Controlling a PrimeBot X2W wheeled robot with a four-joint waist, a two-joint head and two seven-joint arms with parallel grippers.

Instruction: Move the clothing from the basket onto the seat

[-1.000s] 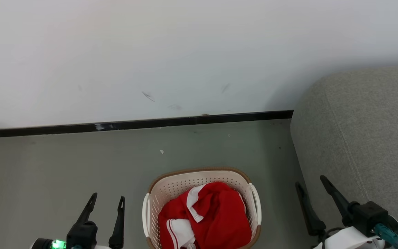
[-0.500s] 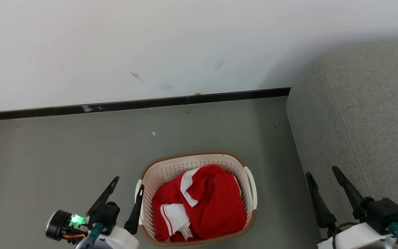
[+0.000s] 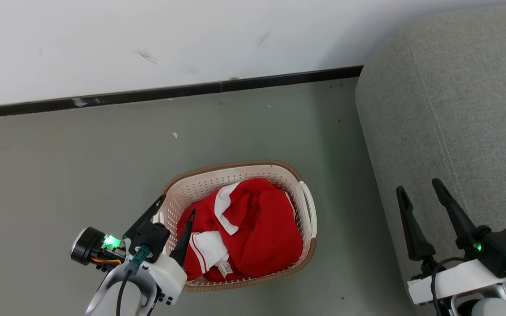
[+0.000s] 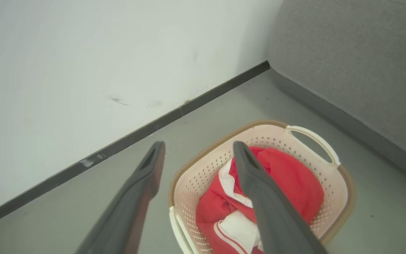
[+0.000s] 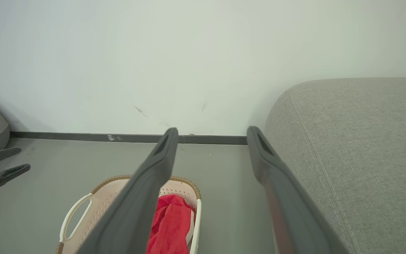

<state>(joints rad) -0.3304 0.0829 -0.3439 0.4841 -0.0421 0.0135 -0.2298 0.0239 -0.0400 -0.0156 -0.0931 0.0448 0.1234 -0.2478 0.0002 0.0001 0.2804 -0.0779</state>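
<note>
The red clothing [image 3: 257, 228] is lying in the basket [image 3: 235, 166], which is sitting on the floor [image 3: 59, 175] near the grey seat [image 3: 455, 109]. The left tool [image 3: 177, 205] is hanging wide open over the basket's left edge. The right tool [image 3: 417, 185] is standing wide open by the seat, holding nothing.

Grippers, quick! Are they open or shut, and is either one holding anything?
Left gripper: open, holding nothing.
Right gripper: open, holding nothing.
</note>
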